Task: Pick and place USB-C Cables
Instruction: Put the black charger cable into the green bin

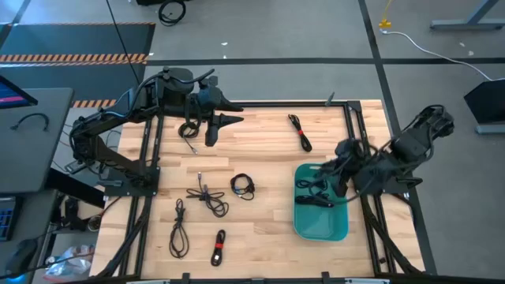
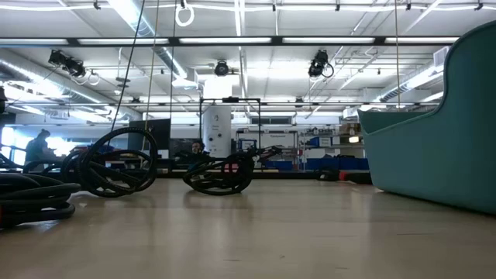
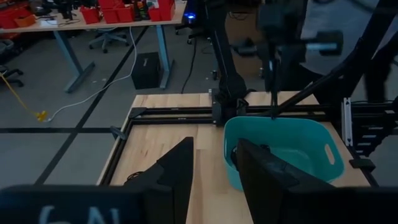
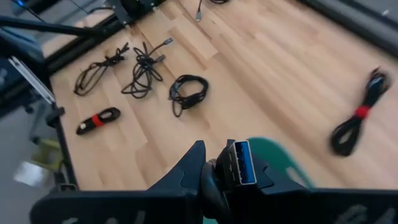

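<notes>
Several black USB-C cables lie bundled on the wooden table: one with a red band (image 1: 300, 132) at the far side, a coil (image 1: 243, 186), a loose tangle (image 1: 207, 197), a loop (image 1: 179, 229), a red-banded one (image 1: 218, 247) and one under the left arm (image 1: 188, 128). More cables (image 1: 313, 195) lie inside the teal tub (image 1: 339, 229). My right gripper (image 1: 341, 183) hovers over the tub's far end, shut on a cable (image 4: 241, 163). My left gripper (image 1: 229, 121) is raised at the far left, open, with nothing between its fingers (image 3: 180, 174). My right gripper pinches a cable between its two fingers right behind the plug. The silver plug with its blue insert (image 4: 242, 160) sticks out past the fingertips, and a black loop of cord (image 4: 211, 186) shows between them. The fingers slant downward over the tub; the gripper hides the remaining cord.
Black frame rails (image 1: 355, 134) run along the table's edges and both arm bases stand on them. The tub (image 2: 442, 155) fills the right of the low view, with coils (image 2: 116, 163) standing farther off. Bare wood lies between the tub and the loose cables.
</notes>
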Motion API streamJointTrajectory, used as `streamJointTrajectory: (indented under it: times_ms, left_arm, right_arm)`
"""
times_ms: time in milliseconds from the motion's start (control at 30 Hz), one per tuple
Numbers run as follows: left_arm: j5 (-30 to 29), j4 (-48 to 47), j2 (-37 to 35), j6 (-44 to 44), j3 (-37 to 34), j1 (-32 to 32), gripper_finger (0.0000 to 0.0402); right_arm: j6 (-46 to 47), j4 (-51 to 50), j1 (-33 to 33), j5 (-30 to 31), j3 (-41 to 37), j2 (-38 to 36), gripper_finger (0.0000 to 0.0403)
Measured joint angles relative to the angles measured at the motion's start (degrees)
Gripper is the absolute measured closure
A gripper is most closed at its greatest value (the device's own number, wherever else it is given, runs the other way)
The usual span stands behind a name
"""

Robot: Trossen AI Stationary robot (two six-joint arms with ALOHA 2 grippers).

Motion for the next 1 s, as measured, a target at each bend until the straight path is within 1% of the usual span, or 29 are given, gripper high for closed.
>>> streamJointTrajectory:
  times_ms: [100,233,400,733,867,1000]
  left_arm:
    - [0.0,0.0,0.0,-0.2,0.0,0.0,0.0271]
    - [0.0,0.0,0.0,-0.4,0.0,0.0,0.0271]
    - [0.0,0.0,0.0,-0.4,0.0,0.0,0.0271]
    - [0.0,0.0,0.0,-1.5,0.0,0.0,0.0271]
    - [0.0,0.0,0.0,-1.4,0.0,0.0,0.0271]
    - [0.0,0.0,0.0,-1.4,0.0,0.0,0.0271]
  right_arm:
    - [5.8,6.0,2.6,2.2,-8.0,-2.2,0.0354]
    - [12.0,14.1,5.2,6.6,-17.2,-3.8,0.0354]
    - [19.8,20.0,6.8,9.4,-25.1,-4.2,0.0354]
    - [33.1,25.3,9.8,15.2,-35.0,-4.1,0.0354]
    - [39.3,26.5,10.7,18.2,-38.1,-4.1,0.0354]
    - [44.2,26.2,10.7,19.3,-39.7,-3.5,0.0354]
